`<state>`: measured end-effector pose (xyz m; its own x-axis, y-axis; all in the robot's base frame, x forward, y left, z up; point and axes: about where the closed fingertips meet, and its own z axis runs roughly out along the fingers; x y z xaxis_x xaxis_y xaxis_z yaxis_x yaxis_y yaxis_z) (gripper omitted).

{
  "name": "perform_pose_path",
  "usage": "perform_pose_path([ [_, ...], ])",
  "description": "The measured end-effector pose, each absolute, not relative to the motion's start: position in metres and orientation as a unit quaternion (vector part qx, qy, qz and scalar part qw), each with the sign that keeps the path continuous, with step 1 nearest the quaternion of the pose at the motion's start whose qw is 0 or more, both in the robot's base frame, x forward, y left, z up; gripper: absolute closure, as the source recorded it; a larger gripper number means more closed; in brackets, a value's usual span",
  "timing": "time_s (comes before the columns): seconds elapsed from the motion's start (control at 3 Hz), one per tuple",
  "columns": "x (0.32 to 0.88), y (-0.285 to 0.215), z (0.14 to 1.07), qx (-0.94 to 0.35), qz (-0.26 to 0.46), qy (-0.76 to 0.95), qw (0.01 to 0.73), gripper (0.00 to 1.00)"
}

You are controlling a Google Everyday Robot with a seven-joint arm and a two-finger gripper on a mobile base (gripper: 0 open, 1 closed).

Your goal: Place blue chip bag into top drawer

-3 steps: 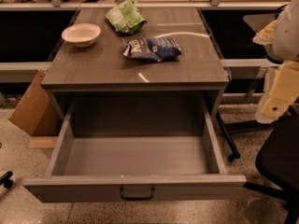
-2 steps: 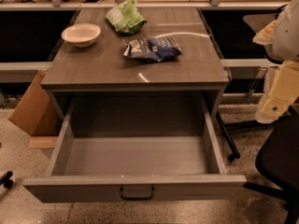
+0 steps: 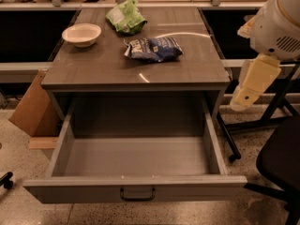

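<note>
The blue chip bag (image 3: 153,49) lies flat on the grey table top (image 3: 117,71), right of centre. The top drawer (image 3: 136,158) below it is pulled fully out and holds nothing; its front panel carries a small dark handle (image 3: 137,194). My arm comes in from the upper right. Its gripper (image 3: 248,90), a cream-coloured end piece, hangs to the right of the table, beyond the table edge and above the floor. It is well apart from the bag and the drawer, and nothing shows in it.
A green chip bag (image 3: 125,17) and a white bowl (image 3: 81,34) sit at the back of the table top. A cardboard box (image 3: 33,107) leans at the left. A black chair (image 3: 279,163) and dark stand legs (image 3: 229,139) are at the right.
My arm and gripper have moved left, closer to the table's right edge. The bag, bowl and drawer have not moved.
</note>
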<state>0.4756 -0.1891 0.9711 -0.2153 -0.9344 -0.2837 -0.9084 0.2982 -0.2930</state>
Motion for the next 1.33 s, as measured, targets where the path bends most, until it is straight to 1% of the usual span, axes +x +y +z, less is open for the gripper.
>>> perform_pose_path([
  [0.33, 0.476, -0.189, 0.971, -0.592, -0.032, 0.779, 0.206, 0.00],
  [0.67, 0.491, -0.185, 0.969, -0.590, -0.024, 0.773, 0.232, 0.00],
  [1.33, 0.577, -0.155, 0.959, -0.588, 0.020, 0.750, 0.302, 0.00],
])
